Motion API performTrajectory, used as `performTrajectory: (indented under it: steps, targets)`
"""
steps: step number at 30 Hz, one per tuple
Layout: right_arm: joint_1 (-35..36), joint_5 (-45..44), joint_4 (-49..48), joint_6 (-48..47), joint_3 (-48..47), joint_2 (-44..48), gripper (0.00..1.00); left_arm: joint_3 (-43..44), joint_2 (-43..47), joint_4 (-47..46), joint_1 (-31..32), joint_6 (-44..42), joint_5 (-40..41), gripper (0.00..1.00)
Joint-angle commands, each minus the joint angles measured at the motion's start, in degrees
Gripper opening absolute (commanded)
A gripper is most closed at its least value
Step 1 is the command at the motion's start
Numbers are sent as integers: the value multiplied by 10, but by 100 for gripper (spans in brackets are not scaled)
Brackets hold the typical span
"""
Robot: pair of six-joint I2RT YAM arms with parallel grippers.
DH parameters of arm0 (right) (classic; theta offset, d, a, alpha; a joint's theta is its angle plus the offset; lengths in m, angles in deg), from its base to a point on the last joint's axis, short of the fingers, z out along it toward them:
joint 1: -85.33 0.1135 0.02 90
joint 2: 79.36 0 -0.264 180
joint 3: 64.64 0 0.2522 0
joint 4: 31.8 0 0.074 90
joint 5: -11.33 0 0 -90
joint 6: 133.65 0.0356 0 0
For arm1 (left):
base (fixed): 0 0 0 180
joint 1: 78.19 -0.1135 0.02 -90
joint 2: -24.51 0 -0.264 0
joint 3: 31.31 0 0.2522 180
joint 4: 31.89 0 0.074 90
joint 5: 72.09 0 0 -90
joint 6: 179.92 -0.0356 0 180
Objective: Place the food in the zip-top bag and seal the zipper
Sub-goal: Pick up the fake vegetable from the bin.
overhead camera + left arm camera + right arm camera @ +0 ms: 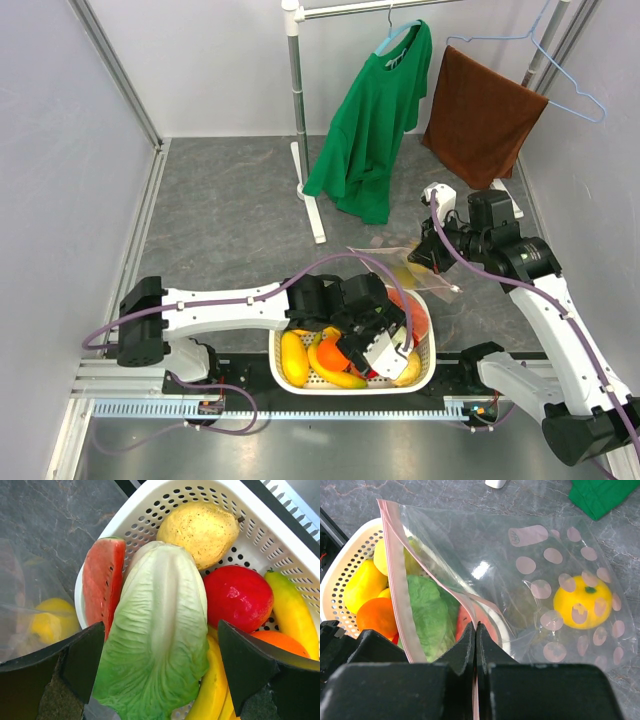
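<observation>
Seen from above, the left arm reaches over the white basket [350,389] at the near table edge. The left gripper [161,647] hangs above it with its fingers spread wide, touching nothing. In the left wrist view the cabbage head [155,605] lies directly between them. Its long axis runs from 12 to 6 o'clock, pale stem end at 12 and leafy end at 6, so the fingers stand at 9 and 3 across its narrow width. A watermelon slice [102,585] lies against it at 9 o'clock and a red apple [237,595] sits just beside it at 3, leaving little room for either finger to go down. The orange [285,642] and a banana [292,612] lie toward 4. The zip-top bag [485,545] lies at 1 o'clock from the basket, its mouth overhanging the basket's far right corner. The right gripper [476,630] is pinched together on one lip of that mouth, beside the pink zipper [395,575], holding it raised. The yellow fruit [582,602] is already deep inside the bag. The left arm looks much nearer the cabbage. From there I judge a short carry toward 1 o'clock, going in end first.
</observation>
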Motion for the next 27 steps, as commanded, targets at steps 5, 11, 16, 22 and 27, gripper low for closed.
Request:
performTrajectory:
  steps: [5,11,16,22,27]
  targets:
    - [1,9,-19,1,1,3,0,9,-31,1,0,-81,19,100]
    - [1,16,-18,1,1,-3,0,3,-38,16,-1,-116,19,100]
    - [2,16,-19,-1,-2,-5,0,-3,-43,20,-3,-127,8,93]
    - [2,19,-19,0,-4,-9,0,-16,-53,18,-3,-133,20,84]
    - [2,19,-18,-1,-6,-11,0,-18,-37,18,-3,-138,8,67]
